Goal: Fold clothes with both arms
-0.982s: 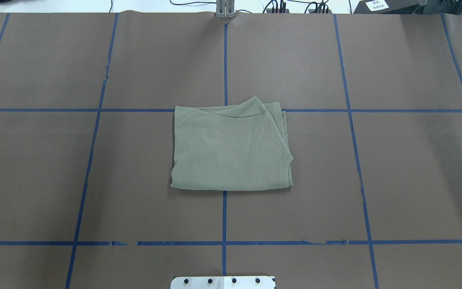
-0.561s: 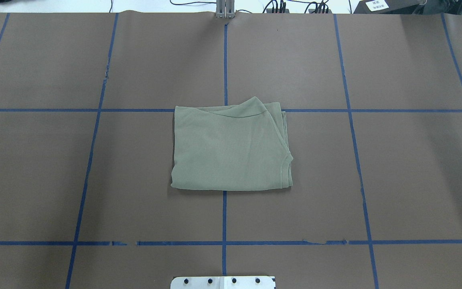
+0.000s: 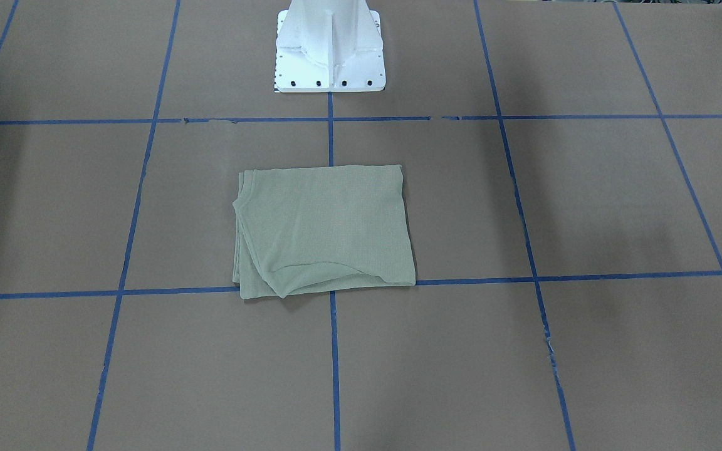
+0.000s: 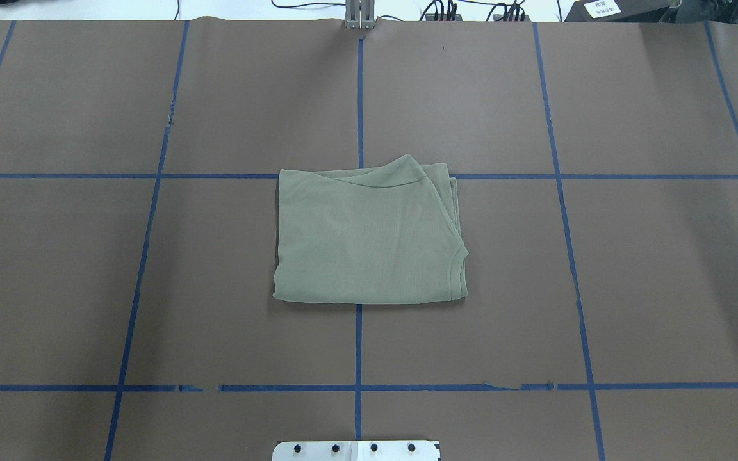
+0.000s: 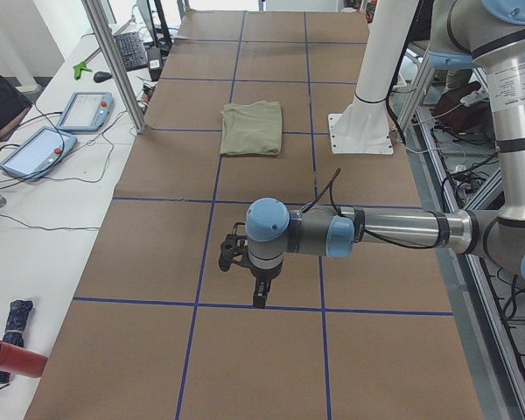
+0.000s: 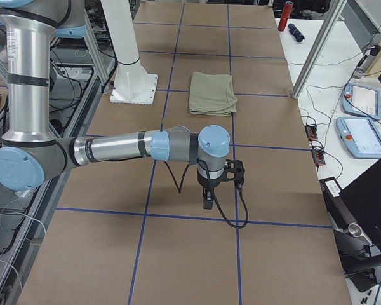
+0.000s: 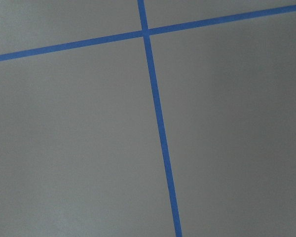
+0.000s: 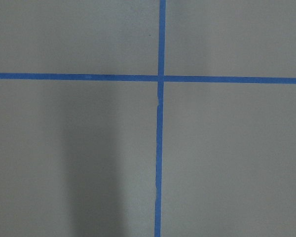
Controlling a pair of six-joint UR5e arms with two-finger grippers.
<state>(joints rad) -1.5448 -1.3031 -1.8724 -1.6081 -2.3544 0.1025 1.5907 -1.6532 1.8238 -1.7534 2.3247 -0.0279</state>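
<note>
The clothes are one pale sage-green shirt (image 4: 369, 237), folded into a flat rectangle at the table's centre. It also shows in the front-facing view (image 3: 323, 228) and both side views (image 5: 252, 128) (image 6: 211, 93). Neither arm appears in the overhead or front-facing views. My left gripper (image 5: 259, 297) hangs over bare brown paper, far from the shirt. My right gripper (image 6: 207, 203) hangs likewise at the opposite end. I cannot tell whether either is open or shut. Both wrist views show only brown paper and blue tape lines.
The white pedestal (image 3: 329, 50) stands at the table's robot side, just behind the shirt. Blue tape lines (image 4: 359, 96) grid the brown cover. Beside the table stand a metal post (image 5: 114, 61) and control tablets (image 5: 35, 150) (image 6: 360, 136).
</note>
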